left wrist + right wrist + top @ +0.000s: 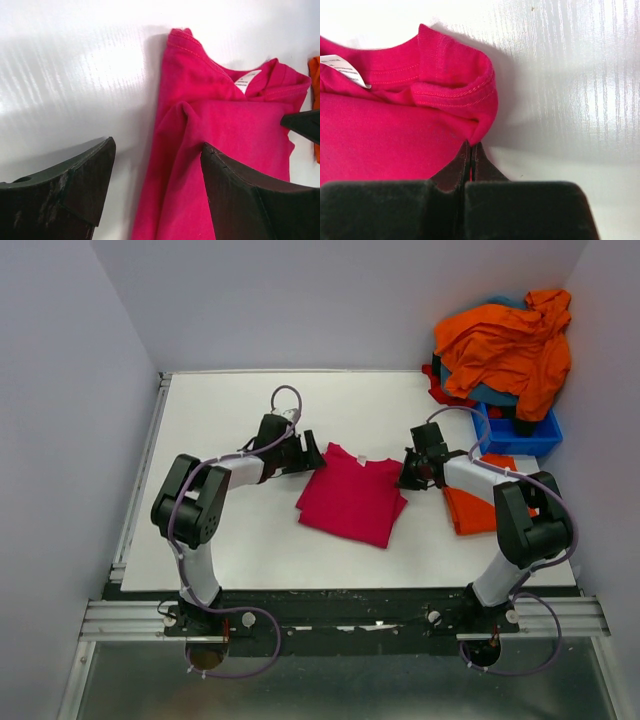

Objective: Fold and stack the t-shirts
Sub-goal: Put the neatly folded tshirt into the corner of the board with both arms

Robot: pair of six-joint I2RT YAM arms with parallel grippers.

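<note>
A magenta-pink t-shirt [350, 498] lies partly folded in the middle of the white table, its white neck label [247, 80] at the far edge. My left gripper [311, 454] is open at the shirt's far left corner. One finger [75, 192] is over bare table and the other [250, 197] is over the cloth [210, 125], with the shirt's left edge between them. My right gripper [405, 473] is shut on the shirt's far right corner by the collar [455, 90], a thin fold of cloth pinched at its tips [471, 146].
A folded orange t-shirt [478, 508] lies on the table under my right arm. A blue bin [525, 430] at the back right holds a heap of orange, teal and red shirts [510, 340]. Grey walls close the left, back and right sides.
</note>
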